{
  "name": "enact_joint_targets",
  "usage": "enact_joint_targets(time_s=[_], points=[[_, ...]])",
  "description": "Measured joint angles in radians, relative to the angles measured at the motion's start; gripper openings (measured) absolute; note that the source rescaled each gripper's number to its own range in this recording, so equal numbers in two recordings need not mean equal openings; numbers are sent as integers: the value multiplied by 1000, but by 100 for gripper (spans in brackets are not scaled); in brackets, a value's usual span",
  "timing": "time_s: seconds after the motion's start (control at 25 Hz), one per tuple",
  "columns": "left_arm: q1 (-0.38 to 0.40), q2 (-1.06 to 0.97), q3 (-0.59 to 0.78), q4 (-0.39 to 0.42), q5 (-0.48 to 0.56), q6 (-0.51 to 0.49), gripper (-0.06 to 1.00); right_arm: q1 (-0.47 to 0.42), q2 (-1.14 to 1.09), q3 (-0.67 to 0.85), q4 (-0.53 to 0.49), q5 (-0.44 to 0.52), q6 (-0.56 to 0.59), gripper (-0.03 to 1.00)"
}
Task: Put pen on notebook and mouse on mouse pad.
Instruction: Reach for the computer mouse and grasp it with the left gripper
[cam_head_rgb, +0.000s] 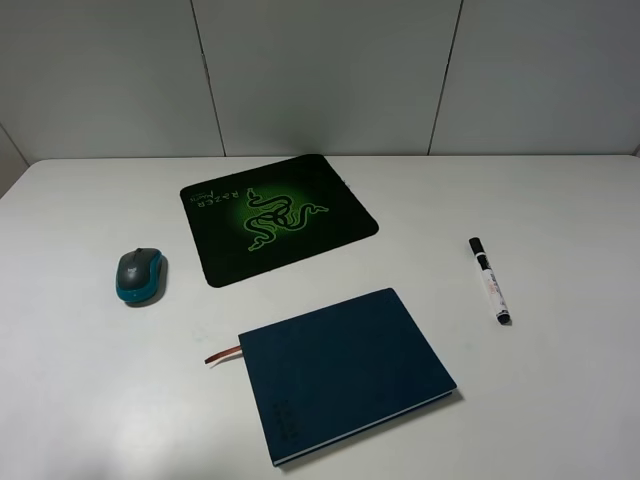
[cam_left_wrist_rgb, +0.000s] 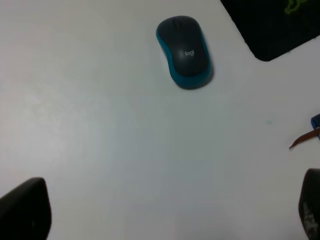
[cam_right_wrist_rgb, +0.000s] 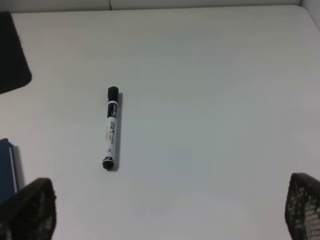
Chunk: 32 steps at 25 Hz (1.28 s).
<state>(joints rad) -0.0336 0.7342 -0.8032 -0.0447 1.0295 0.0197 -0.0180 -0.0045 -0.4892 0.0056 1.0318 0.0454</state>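
The grey and teal mouse (cam_head_rgb: 140, 275) lies on the white table, left of the black mouse pad (cam_head_rgb: 278, 218) with its green logo. The navy notebook (cam_head_rgb: 345, 372) rests at the front centre, and the white pen (cam_head_rgb: 490, 280) with a black cap lies to its right on the table. Neither arm appears in the exterior high view. In the left wrist view, my left gripper (cam_left_wrist_rgb: 167, 212) stands open and empty, well back from the mouse (cam_left_wrist_rgb: 185, 51). My right gripper (cam_right_wrist_rgb: 165, 212) is open too, with the pen (cam_right_wrist_rgb: 112, 128) ahead of it, untouched.
A brown ribbon bookmark (cam_head_rgb: 222, 354) sticks out of the notebook's left side. The table's back edge meets a grey panelled wall (cam_head_rgb: 320, 70). One corner of the mouse pad (cam_left_wrist_rgb: 275, 25) shows in the left wrist view.
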Motion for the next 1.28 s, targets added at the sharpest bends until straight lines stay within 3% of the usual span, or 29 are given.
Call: enact_joint_targets(time_s=[0.64,1.28], points=[[0,444,-70,0,-120,-20,100,0,0,0,0,0,0,100],[0,827,-70,-17,-345,-44,100,0,0,0,0,0,0,100]])
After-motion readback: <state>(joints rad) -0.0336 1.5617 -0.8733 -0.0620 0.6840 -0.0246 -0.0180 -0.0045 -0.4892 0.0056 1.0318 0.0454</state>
